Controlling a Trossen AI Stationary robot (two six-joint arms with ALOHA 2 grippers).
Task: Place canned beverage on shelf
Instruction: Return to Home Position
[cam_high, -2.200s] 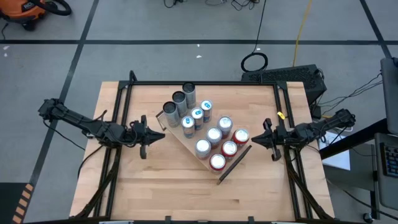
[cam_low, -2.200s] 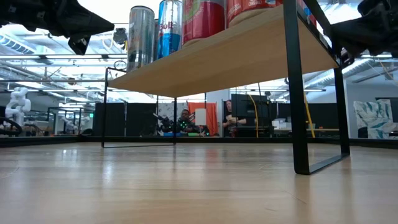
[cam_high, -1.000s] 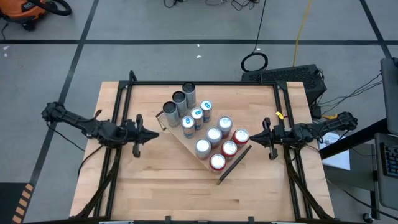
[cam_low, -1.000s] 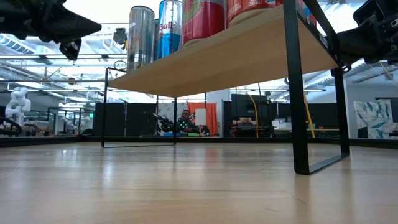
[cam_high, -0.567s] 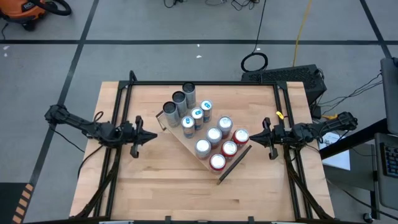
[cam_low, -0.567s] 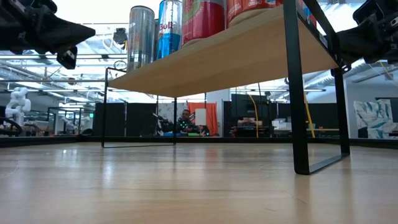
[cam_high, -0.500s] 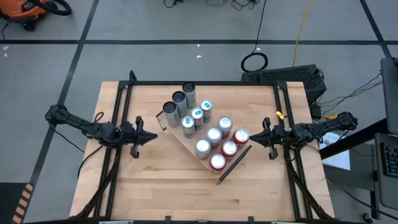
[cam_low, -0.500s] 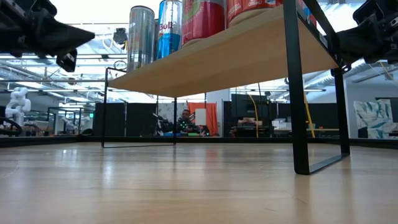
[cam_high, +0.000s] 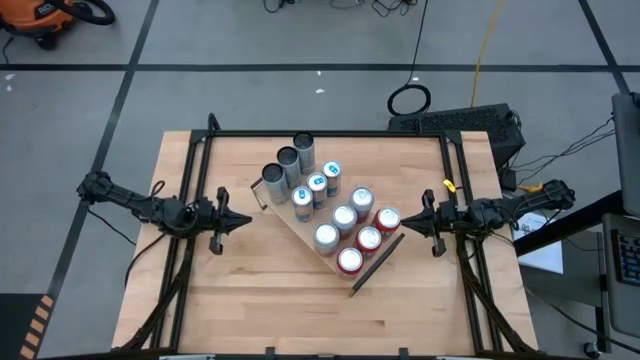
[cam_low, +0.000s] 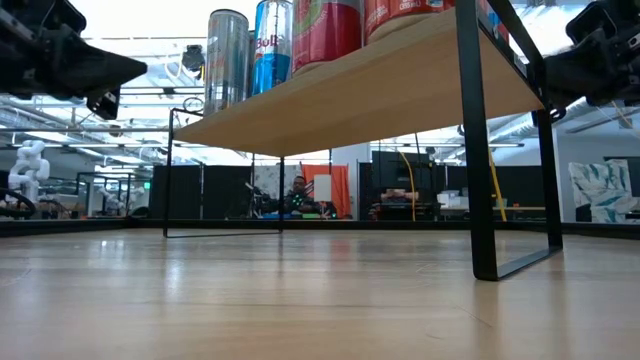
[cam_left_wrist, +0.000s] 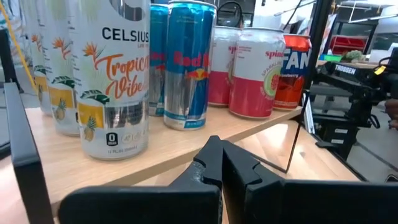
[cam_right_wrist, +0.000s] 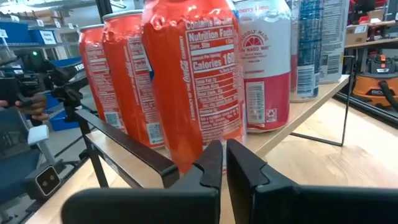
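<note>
The cans (cam_high: 344, 217) stand upright in rows on the shelf (cam_low: 380, 90). The left pincer (cam_high: 245, 221) and right pincer (cam_high: 406, 222) hover on either side of the shelf, clear of it, fingers together and empty. A can is probably weighty, smooth and thin-walled, so it is best gripped squarely at mid-body without crushing.

High camera: straight down on my whole tabletop (cam_high: 280, 300). Low camera: at tabletop height, level, looking under the shelf (cam_low: 350, 90) into the room. My wrist cameras: close, facing the shelf's cans (cam_left_wrist: 112, 87) from opposite sides. All four share the shelf.
</note>
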